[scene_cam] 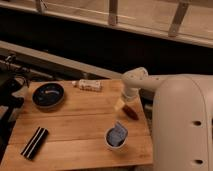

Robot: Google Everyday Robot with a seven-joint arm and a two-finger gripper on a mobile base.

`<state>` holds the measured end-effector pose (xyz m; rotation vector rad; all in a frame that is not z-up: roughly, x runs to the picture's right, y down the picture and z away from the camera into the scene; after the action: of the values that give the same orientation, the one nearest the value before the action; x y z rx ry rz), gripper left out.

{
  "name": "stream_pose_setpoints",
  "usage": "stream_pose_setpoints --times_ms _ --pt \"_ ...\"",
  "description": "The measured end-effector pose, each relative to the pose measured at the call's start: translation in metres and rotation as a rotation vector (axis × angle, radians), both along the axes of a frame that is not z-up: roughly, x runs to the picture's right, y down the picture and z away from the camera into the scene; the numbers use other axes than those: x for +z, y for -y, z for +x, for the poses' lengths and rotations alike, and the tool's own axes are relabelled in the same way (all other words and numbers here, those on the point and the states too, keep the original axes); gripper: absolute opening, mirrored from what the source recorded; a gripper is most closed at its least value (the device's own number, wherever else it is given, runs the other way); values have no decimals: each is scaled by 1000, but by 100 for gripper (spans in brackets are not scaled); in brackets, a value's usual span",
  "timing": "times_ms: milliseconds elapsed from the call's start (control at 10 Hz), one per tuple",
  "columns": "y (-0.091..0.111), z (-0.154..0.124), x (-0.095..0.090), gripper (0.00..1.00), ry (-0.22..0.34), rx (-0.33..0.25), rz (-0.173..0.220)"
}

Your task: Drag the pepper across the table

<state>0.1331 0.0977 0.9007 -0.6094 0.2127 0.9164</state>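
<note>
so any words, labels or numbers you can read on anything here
None can be read.
White packet at the table's far edge: marks too blurred.
Blue pouch in the white cup: print too blurred.
Gripper, by the pepper near the table's right edge: no label visible.

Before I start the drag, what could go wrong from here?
1. The pepper lies close to the right edge of the table; a pull that way could send it off.
2. The white cup stands just in front of the pepper; a drag toward the near side could knock it over.
3. The gripper is at the pepper's left end, and firm contact is not visible, so it may slide off the pepper.
</note>
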Motion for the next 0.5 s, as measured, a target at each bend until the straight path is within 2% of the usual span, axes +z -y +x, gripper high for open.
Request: stream_pose_setpoints --times_ms 400,500 --pt "-16 9 17 96 5 21 -60" --pt "-18 11 19 94 -2 25 -56"
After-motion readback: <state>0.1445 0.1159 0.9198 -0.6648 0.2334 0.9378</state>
